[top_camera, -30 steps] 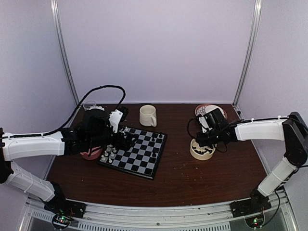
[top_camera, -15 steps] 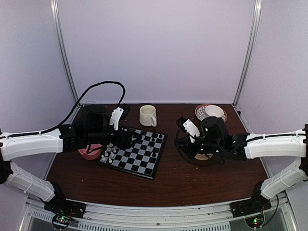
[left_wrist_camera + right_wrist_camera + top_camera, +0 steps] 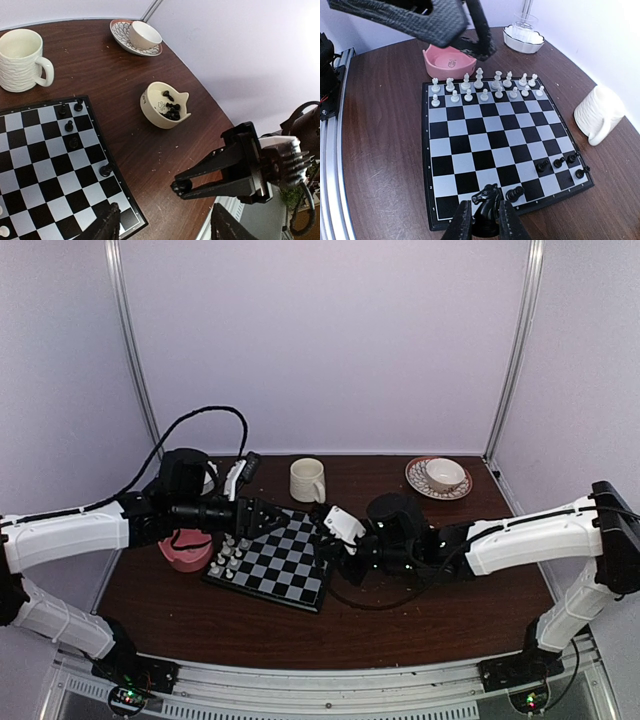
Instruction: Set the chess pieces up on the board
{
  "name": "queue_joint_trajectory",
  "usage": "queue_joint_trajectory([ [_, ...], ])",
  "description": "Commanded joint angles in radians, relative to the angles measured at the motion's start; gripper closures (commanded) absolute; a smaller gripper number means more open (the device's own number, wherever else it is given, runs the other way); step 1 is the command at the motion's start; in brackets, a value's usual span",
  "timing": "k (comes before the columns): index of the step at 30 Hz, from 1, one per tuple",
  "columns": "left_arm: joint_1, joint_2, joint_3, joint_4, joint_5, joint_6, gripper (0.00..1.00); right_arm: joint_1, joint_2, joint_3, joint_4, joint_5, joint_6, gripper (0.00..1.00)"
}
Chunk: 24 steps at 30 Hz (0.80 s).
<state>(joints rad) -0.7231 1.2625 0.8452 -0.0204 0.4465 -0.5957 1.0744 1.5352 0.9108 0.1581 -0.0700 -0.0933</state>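
Here's the white-and-black left arm point(image 3: 70, 535) reaching forward and inward, wrist level, the black two-finger left gripper point(image 3: 165, 220) with jaws apart, nothing between them. The white-and-black right arm point(image 3: 520, 530) stretches across toward it, right gripper point(image 3: 484, 222) tipped down, fingers point(image 3: 461, 222) pinching a small black knight chess piece point(image 3: 487, 197).

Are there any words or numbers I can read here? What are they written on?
No text here can be read.
Pink plastic bowl: small dark print inside, too blurred to read.
Cream ceramic bowl: dark marks on its wall, too small to read.
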Motion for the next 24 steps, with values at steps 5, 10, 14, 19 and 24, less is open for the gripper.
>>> queue_joint_trajectory([
  [5,0.022,0.054,0.005,0.033,0.163,-0.103,0.45,0.071,0.088,0.089,0.07,0.11,-0.087,0.98],
  [10,0.024,0.111,0.025,0.027,0.204,-0.111,0.52,0.087,0.098,0.079,0.112,0.158,-0.104,0.98],
  [14,0.024,0.149,0.037,0.029,0.242,-0.121,0.55,0.091,0.096,0.067,0.131,0.17,-0.115,0.98],
  [19,0.024,0.191,0.044,0.062,0.299,-0.147,0.54,0.095,0.104,0.069,0.131,0.175,-0.124,0.99],
  [24,0.024,0.217,0.05,0.089,0.334,-0.168,0.54,0.098,0.114,0.075,0.13,0.176,-0.131,0.99],
])
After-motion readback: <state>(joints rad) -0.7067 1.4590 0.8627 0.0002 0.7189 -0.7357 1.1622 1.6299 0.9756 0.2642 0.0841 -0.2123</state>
